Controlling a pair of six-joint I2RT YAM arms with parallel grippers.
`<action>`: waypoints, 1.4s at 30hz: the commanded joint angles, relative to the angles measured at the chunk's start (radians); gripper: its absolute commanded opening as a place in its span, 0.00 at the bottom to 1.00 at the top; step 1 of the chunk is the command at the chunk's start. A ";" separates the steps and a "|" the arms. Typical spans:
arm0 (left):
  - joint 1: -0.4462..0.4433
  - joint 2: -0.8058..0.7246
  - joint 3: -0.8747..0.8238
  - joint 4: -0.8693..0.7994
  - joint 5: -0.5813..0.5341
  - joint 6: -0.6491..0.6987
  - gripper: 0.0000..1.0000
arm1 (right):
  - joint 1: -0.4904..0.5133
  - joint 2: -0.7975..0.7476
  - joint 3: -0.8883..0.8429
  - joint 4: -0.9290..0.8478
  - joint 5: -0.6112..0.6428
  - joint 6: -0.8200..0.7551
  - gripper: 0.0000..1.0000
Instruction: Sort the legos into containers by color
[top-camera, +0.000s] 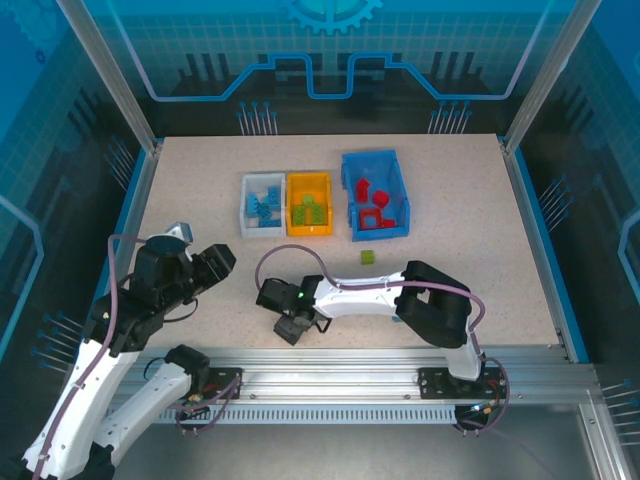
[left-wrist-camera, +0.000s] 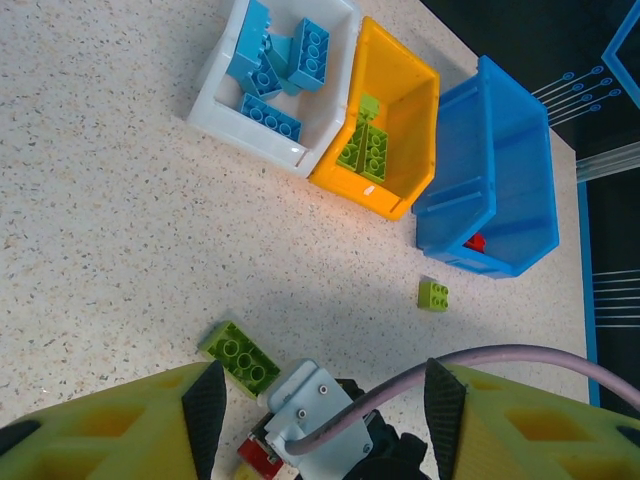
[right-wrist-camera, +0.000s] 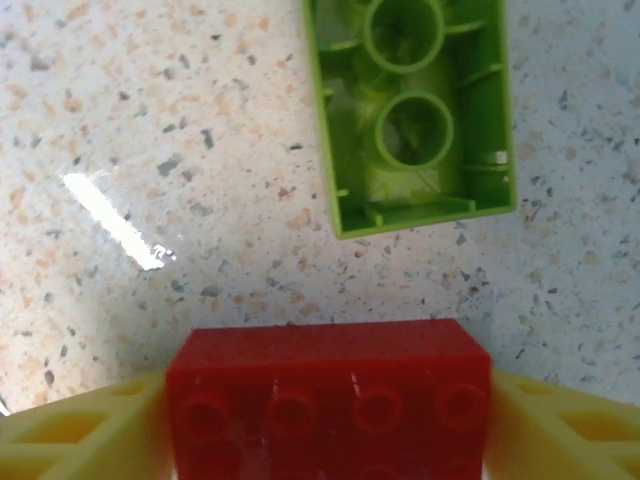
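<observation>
A red brick sits clamped between the fingers of the right end effector. Just beyond its tips, an upturned green brick lies on the bench. Farther off lie a small green brick, then the white bin, orange bin and blue bin. The left end effector hangs partly open, empty.

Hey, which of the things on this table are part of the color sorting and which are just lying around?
For the job: white bin, orange bin, blue bin, red brick in the right gripper, long green brick, small green brick.
Not for it: purple cable, metal rail.
</observation>
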 joint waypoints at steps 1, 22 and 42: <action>-0.004 0.007 0.010 0.007 0.034 0.009 0.58 | -0.011 0.020 0.027 0.002 0.019 0.017 0.67; -0.404 0.375 0.108 0.383 0.074 0.034 0.58 | -0.593 -0.526 -0.147 -0.100 0.084 0.124 0.53; -0.685 0.612 0.154 0.537 -0.200 0.100 0.57 | -0.860 0.169 0.567 -0.244 -0.078 0.377 0.53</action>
